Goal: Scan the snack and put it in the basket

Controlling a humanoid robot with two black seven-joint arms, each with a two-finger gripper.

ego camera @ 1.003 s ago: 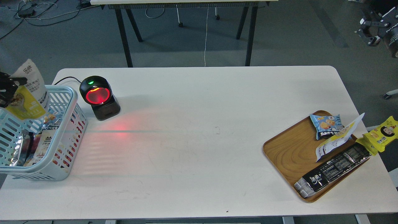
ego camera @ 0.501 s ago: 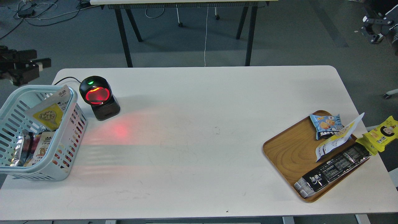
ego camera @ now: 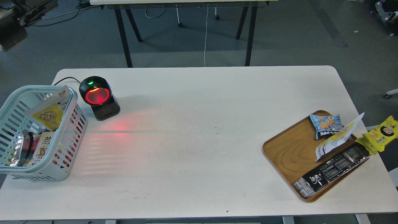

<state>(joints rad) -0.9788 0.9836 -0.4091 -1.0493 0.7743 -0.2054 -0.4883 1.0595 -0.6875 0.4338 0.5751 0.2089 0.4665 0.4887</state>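
- Snack (ego camera: pixel 49 110): lies inside the basket (ego camera: pixel 71 137) at its far end, leaning tilted against the far-right wall, yellow nut panel facing up. No fingers touch it.
- Basket: sits on the counter (ego camera: pixel 192 149) at the far left edge; other packs lie in its near half, under and beside the snack.
- Left gripper (ego camera: pixel 29 11): raised at the top left corner, well apart from the basket and above floor level beyond the counter. Seen dark and blurred; whether its fingers are spread or pressed together cannot be told. It carries nothing visible.
- Right gripper (ego camera: pixel 384 7): only a small dark part shows at the top right corner, well clear of the counter. The fingers are out of view; finger state cannot be told.
- Scanner (ego camera: pixel 99 97): black, upright on the counter just right of the basket, red window lit, small green light on top. A red glow falls on the counter in front of it.
- Wooden tray (ego camera: pixel 287 149): at the right end of the counter. It holds a light-blue packet (ego camera: pixel 326 124) at the far corner, a white-and-yellow pouch (ego camera: pixel 337 138) leaning tilted beside it, and a long black pack (ego camera: pixel 332 171) along the near-right rim.
- Yellow packet (ego camera: pixel 381 134): just off the tray's right rim, at the counter edge.
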